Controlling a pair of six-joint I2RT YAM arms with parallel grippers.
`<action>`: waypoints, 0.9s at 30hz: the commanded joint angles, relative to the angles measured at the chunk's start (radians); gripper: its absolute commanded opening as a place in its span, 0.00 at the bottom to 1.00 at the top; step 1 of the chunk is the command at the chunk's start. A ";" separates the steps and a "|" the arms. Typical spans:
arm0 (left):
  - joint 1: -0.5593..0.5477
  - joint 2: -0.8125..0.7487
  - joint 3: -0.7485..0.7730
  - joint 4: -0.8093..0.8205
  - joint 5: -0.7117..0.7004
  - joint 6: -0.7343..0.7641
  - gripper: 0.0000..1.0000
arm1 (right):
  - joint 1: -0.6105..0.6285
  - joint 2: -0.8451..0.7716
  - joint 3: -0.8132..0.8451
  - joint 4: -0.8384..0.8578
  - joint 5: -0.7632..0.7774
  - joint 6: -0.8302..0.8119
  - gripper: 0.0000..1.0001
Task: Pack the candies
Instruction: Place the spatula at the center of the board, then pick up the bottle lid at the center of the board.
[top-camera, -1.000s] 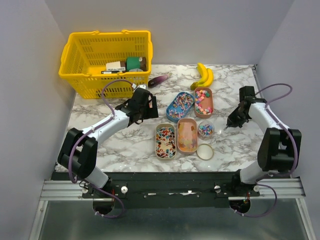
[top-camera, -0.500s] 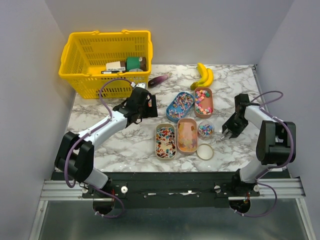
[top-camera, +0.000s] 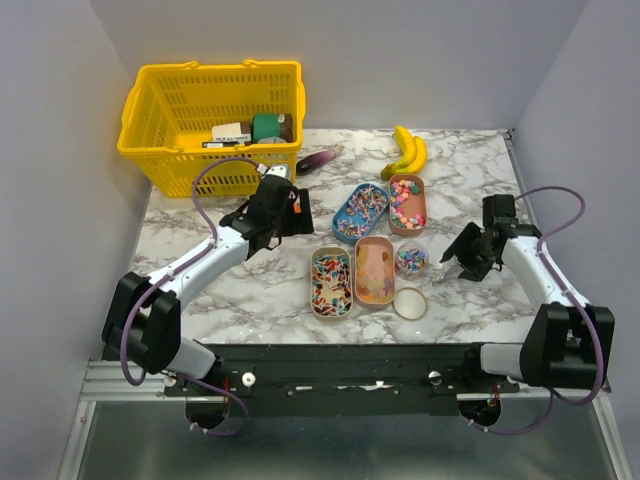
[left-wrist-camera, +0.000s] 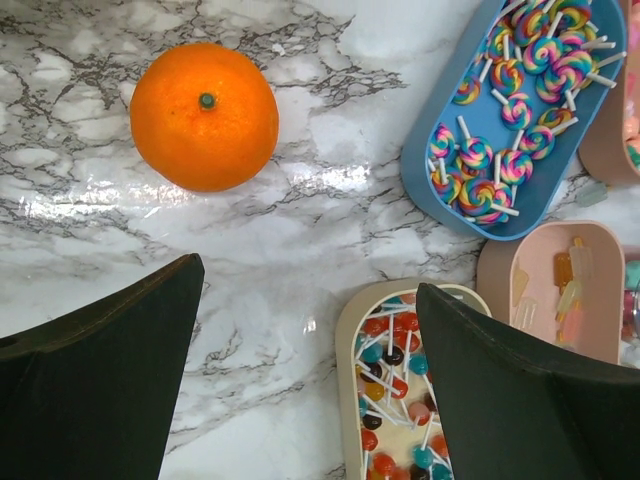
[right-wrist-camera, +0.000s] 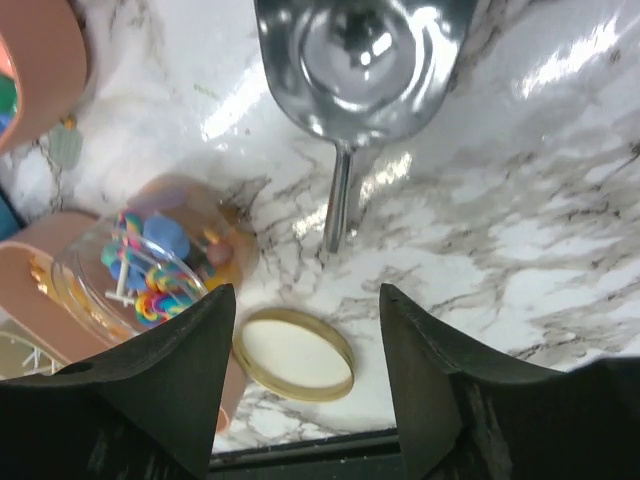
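Candies (right-wrist-camera: 160, 250) partly filled the jar (right-wrist-camera: 85, 285), lid (right-wrist-camera: 295, 355) beside it, scoop (right-wrist-camera: 360, 60) lying on the tabletop (right-wrist-camera: 520, 200); right hand (right-wrist-camera: 305, 300) and left hand (left-wrist-camera: 305, 285) both spread apart, empty.

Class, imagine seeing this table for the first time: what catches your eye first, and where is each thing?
The bright yellow basket at the far left corner of the table stands out first. Next come the multicoloured candies filling oval trays mid-table, with yellow bananas behind them. Close up, an orange lies left of the blue tray, and a shiny metal scoop lies near the small candy jar.
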 joint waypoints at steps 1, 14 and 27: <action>0.005 -0.042 -0.031 0.076 0.054 0.010 0.99 | 0.001 -0.073 -0.071 -0.090 -0.099 -0.027 0.61; 0.009 -0.063 -0.074 0.174 0.143 -0.061 0.99 | 0.145 -0.133 -0.237 -0.034 -0.169 -0.018 0.57; 0.009 -0.113 -0.104 0.175 0.211 -0.027 0.98 | 0.312 0.022 -0.223 0.009 0.031 0.040 0.27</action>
